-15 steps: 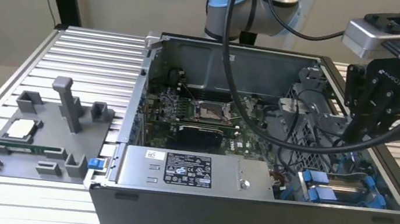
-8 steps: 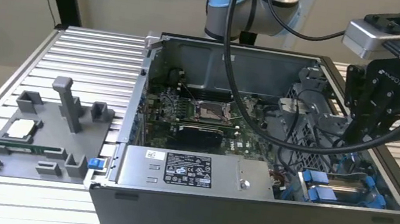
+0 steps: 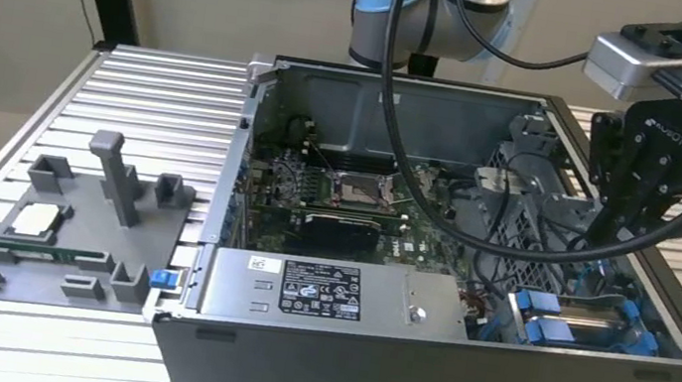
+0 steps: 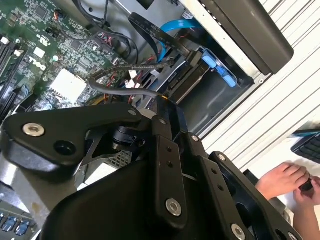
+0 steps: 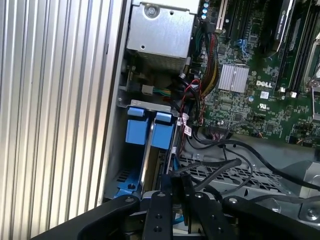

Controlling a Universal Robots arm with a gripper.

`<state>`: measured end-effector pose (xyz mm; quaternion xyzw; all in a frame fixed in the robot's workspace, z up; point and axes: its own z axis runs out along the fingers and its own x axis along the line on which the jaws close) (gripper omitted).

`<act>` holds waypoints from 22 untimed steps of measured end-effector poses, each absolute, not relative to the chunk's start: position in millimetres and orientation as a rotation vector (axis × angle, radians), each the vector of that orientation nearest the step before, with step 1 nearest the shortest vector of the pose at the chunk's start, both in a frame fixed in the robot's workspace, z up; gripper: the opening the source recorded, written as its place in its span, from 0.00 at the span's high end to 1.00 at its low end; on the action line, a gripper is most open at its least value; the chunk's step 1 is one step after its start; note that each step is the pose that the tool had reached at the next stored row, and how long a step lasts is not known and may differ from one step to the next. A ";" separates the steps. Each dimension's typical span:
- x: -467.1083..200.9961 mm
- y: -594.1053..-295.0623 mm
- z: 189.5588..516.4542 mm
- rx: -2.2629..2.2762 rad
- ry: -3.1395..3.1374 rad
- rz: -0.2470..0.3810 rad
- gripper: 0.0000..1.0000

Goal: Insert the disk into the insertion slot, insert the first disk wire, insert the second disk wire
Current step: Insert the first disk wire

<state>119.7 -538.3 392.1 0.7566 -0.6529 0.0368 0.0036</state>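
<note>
The disk point(image 5: 145, 165) lies in the insertion slot point(image 3: 523, 322) at the case's front corner on the exterior view's right. Its silver edge shows between the blue frame tabs point(image 5: 150, 131). In the exterior view my black gripper point(image 3: 599, 237) reaches down into the case just behind that bay. Its fingertips point(image 4: 162, 100) are closed together on the end of a thin black wire point(image 4: 117, 89), which loops away over the motherboard. The first wrist view has the gripper point(image 5: 174, 182) right over the rear of the disk. A blue flat cable point(image 4: 172, 27) curves near the bay.
The labelled power-supply box point(image 3: 326, 294) fills the case's front. The motherboard point(image 3: 340, 201) lies behind it, and a perforated grey cage point(image 5: 225, 175) is beside the bay. A grey fixture tray point(image 3: 67, 233) sits on the slatted table. A person's hands point(image 4: 285, 180) rest outside the case.
</note>
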 end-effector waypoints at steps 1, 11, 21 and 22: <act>119.7 -538.3 392.1 2.371 -2.046 0.115 1.00; 120.8 -543.7 391.8 2.373 -2.053 0.107 1.00; 122.2 -551.1 390.7 2.406 -2.090 0.041 1.00; 122.3 -551.8 390.7 2.411 -2.094 0.033 1.00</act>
